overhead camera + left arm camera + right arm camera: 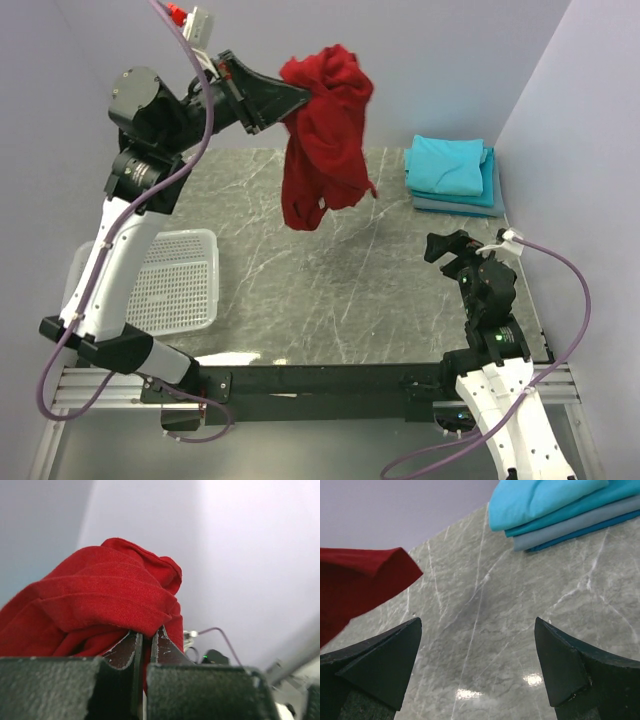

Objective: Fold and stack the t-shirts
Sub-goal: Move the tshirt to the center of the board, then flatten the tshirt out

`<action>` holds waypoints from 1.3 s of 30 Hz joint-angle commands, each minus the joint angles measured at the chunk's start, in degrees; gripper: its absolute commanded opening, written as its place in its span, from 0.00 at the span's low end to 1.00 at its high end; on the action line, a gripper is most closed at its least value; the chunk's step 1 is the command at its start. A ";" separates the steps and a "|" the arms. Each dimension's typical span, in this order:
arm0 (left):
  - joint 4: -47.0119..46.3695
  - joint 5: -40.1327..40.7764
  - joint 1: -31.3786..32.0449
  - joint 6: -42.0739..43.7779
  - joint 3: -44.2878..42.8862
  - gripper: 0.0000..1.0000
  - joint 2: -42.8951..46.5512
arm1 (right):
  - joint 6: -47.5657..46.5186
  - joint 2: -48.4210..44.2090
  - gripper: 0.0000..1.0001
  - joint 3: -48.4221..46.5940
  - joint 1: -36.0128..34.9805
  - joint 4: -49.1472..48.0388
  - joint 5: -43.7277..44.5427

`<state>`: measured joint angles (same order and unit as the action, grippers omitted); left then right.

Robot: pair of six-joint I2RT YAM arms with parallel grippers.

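Note:
My left gripper [290, 100] is raised high over the back of the table and shut on the deep red t-shirt [325, 140], which hangs bunched from it, clear of the table. In the left wrist view the red t-shirt [100, 600] is pinched between the closed fingers [131, 650]. A stack of folded turquoise and grey-blue t-shirts [452, 172] lies at the back right. My right gripper [447, 247] is open and empty above the table's right side. In the right wrist view the stack [555, 505] is ahead at the upper right and the red t-shirt's hem [360, 580] at the left.
A white plastic lattice basket [170, 280] stands at the left edge of the grey marble table [330, 290]. Pale walls close in behind and at the right.

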<state>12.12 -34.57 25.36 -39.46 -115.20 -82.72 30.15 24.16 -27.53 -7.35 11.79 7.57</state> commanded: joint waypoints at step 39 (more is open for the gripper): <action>-6.75 16.73 4.95 -5.71 84.16 0.93 13.30 | 0.07 32.08 0.97 -8.95 -16.69 -1.42 -14.33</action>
<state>8.51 -16.60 28.12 -44.75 -33.08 -69.63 28.67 54.24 -35.14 -18.09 12.43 -3.01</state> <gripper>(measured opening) 0.943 0.977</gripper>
